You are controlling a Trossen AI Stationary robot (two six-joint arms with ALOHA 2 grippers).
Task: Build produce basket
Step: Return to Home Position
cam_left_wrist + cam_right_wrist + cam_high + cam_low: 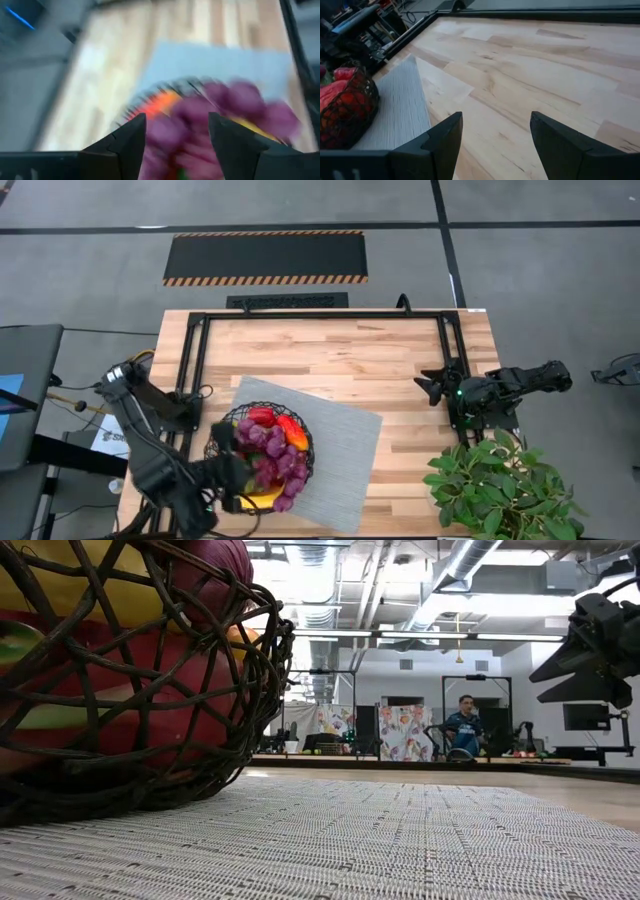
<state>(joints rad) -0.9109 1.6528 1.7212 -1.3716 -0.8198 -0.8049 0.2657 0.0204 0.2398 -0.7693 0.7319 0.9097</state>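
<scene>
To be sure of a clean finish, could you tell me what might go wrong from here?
The left gripper hangs open over the grapes by the basket rim; a low retreat could snag the wire and drag the basket. The grapes are heaped high, so a nudge might spill them. The right gripper, parked open far to the right, poses little risk.

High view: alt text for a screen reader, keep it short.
A wire basket full of toy produce sits on a grey mat on a wooden table, with the left tool open at its left rim. The right tool sits open at the table's right edge, near a leafy plant.
</scene>
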